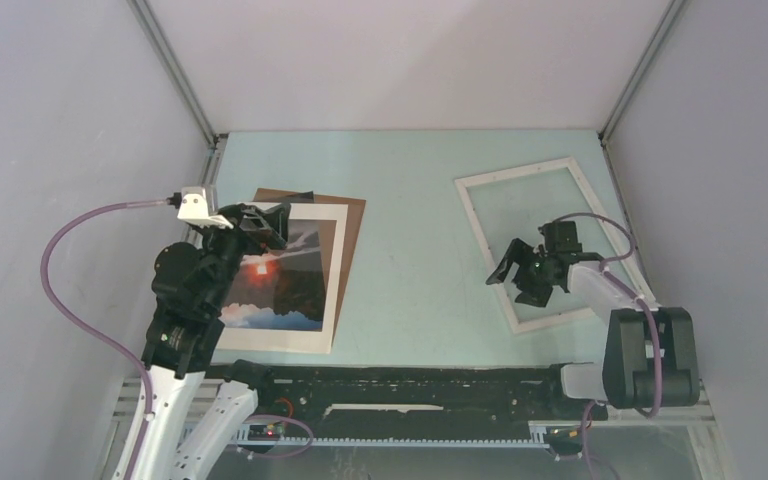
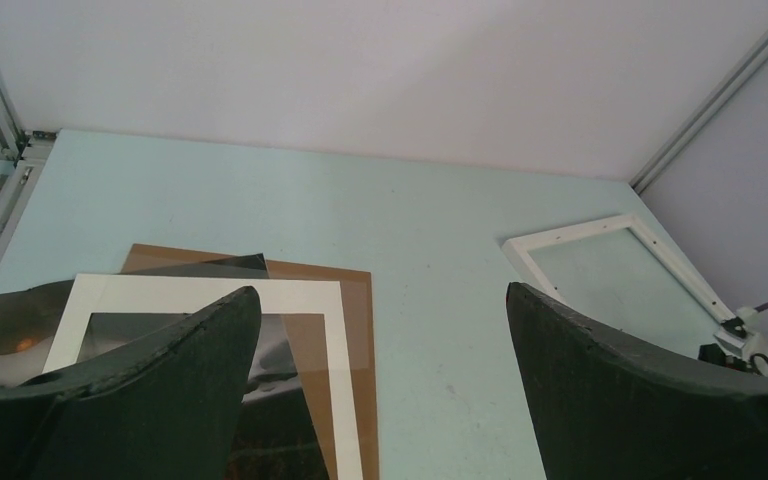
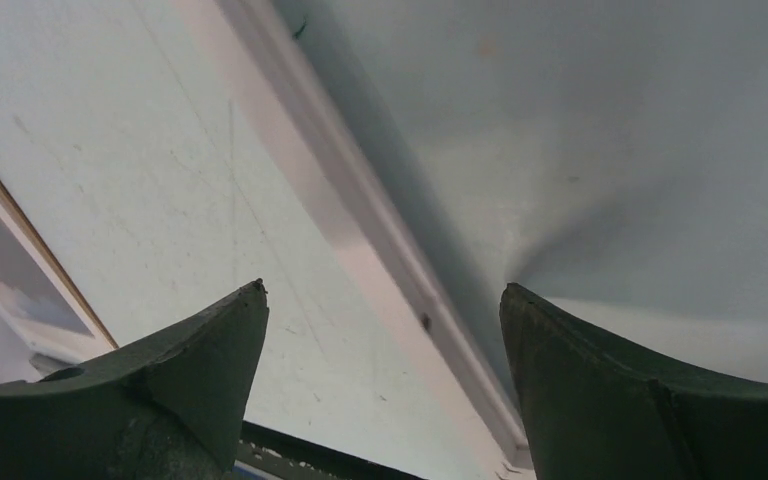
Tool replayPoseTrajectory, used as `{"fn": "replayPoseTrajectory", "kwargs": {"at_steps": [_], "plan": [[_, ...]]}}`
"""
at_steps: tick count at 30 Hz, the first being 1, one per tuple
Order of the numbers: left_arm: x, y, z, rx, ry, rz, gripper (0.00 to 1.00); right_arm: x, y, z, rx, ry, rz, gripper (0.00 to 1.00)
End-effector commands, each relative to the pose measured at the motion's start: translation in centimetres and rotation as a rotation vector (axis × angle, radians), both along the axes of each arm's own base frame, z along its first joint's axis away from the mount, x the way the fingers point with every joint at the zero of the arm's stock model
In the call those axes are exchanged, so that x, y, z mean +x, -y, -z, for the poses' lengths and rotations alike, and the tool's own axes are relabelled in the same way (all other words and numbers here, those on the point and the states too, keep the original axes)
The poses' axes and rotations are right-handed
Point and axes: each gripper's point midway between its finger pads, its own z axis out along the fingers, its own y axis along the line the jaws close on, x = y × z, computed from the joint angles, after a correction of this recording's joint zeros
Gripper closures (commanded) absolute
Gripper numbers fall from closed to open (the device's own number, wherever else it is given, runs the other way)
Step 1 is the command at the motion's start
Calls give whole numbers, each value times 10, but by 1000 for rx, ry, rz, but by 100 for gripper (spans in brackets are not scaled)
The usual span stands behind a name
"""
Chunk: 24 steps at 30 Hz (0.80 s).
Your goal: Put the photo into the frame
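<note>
Your left gripper [image 1: 266, 224] is hovering over the far left corner of the photo [image 1: 290, 285], its jaws standing wide apart and gripping nothing. The photo is lying face up on the left of the table [image 1: 410, 250], resting on the brown backing board [image 1: 352, 215], which is showing along its far and right edges. Your right gripper [image 1: 522, 275] is hanging over the frame [image 1: 485, 250], which is lying flat on the right side, well apart from the photo. Its jaws are also spread wide and holding nothing. In the right wrist view the frame's white rail is running between the two fingers [image 3: 200, 360]; whether they are touching it, you cannot tell.
</note>
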Motion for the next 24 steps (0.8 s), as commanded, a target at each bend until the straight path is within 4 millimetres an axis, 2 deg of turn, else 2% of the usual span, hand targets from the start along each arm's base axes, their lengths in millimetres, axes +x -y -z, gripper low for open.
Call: {"fn": "replayPoseTrajectory", "kwargs": {"at_steps": [1, 3, 4, 6, 8, 14, 16, 19, 21, 24], "plan": [[-4, 2, -19, -10, 51, 16, 0, 7, -35, -1, 62, 31, -79, 7], [-3, 3, -18, -9, 47, 19, 0, 11, -57, -3, 58, 42, -122, 8], [-3, 4, -18, -10, 45, 21, 0, 15, -60, -6, 18, 37, -117, 7], [-2, 5, -17, -10, 39, 26, 0, 28, -79, -15, 10, 75, -132, 5], [-2, 5, -16, -10, 37, 25, 0, 43, -111, -24, 107, 109, -137, 6], [5, 3, -8, 1, 10, 6, 0, 66, -216, -35, 300, 99, -271, 9], [8, 3, -4, 1, -5, 0, 0, 69, -224, -34, 268, 95, -310, 10], [17, 0, 11, -15, -66, -35, 0, 74, -209, -35, 48, 185, -341, 8], [24, -2, 27, -21, -135, -74, 0, 73, -202, -40, -56, 240, -349, 5], [32, -7, 59, -35, -266, -137, 0, 74, -204, -47, -104, 292, -350, 3]]}}
